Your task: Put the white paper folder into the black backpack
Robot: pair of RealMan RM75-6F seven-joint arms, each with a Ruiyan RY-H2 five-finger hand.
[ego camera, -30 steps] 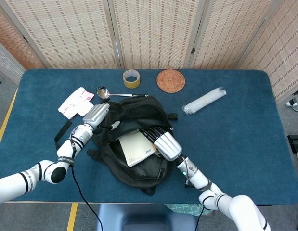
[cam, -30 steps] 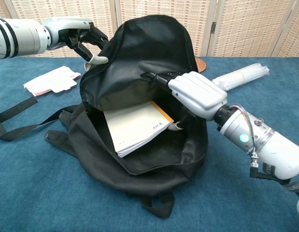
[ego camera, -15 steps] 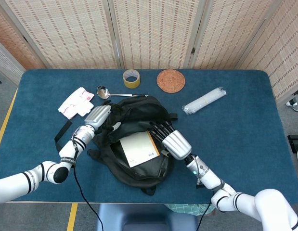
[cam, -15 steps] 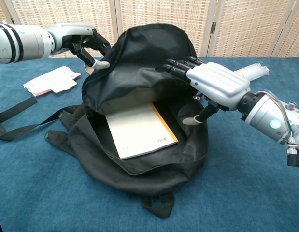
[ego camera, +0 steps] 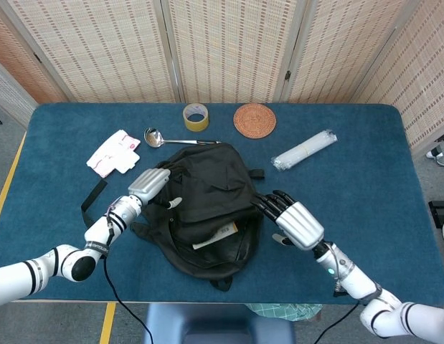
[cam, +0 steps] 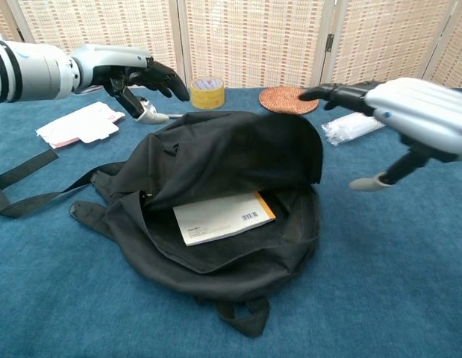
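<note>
The black backpack (ego camera: 207, 201) lies in the middle of the blue table, its top flap (cam: 238, 153) slumped down over the opening. The white paper folder (cam: 219, 218) lies inside the opening, only its near edge with an orange corner and barcode showing (ego camera: 214, 236). My left hand (ego camera: 151, 185) hovers at the bag's left side, fingers spread, holding nothing (cam: 133, 74). My right hand (ego camera: 293, 221) is off the bag's right side, raised above the table with fingers extended and empty (cam: 410, 112).
Behind the bag lie a metal ladle (ego camera: 156, 137), a yellow tape roll (ego camera: 196, 116) and a woven coaster (ego camera: 254, 119). A clear-wrapped white roll (ego camera: 304, 150) lies back right. White-pink packets (ego camera: 112, 153) and a loose black strap (ego camera: 92, 197) sit at left.
Both hands let go of the bag. The flap dropped over the folder, which stayed in place. My right hand pulled away to the right; my left hand opened and sank slightly.
</note>
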